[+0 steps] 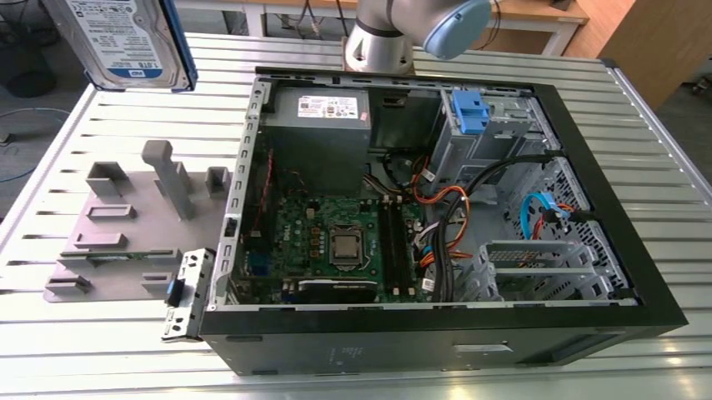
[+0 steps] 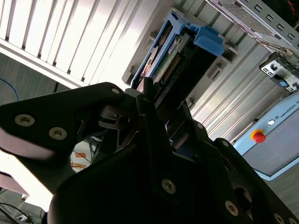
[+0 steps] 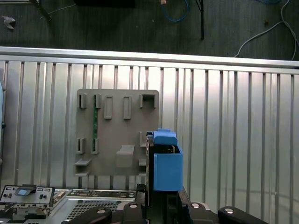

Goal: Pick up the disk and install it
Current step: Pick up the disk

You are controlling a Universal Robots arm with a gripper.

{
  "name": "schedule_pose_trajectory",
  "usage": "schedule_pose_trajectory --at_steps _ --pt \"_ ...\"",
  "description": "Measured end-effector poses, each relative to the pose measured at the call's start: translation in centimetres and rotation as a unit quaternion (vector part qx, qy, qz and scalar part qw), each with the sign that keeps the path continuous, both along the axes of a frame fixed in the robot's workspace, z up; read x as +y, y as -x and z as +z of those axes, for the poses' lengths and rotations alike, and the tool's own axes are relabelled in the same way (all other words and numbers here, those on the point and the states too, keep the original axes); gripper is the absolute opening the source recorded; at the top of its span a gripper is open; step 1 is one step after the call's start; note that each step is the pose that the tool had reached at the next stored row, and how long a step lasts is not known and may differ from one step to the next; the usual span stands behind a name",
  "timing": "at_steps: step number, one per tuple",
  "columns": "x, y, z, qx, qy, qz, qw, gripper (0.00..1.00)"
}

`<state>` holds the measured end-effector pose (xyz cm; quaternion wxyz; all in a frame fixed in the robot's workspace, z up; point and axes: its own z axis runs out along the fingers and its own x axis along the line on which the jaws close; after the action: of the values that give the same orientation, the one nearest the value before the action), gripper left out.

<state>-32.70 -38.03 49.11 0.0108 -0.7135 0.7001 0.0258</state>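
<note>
The tool (image 3: 161, 200) is clamped shut on the disk (image 3: 167, 165), its black fingers (image 2: 145, 109) pressing the two flat faces while the blue-framed end sticks out past them. The disk hangs upright in the air above the slatted counter (image 3: 233, 140), just over one edge of the grey fixture plate (image 3: 117, 135). In the exterior view it sits high at that view's left, well apart from the open computer case (image 1: 445, 217) lying on the counter.
</note>
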Motion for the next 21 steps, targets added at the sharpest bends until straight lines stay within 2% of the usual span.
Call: schedule_pose_trajectory --at_steps 5,21 --pt "0.00 -0.39 -0.01 0.0000 0.0000 0.000 1.00000 0.35" --pt "0.00 -0.71 0.00 0.0000 0.0000 0.000 1.00000 0.35"
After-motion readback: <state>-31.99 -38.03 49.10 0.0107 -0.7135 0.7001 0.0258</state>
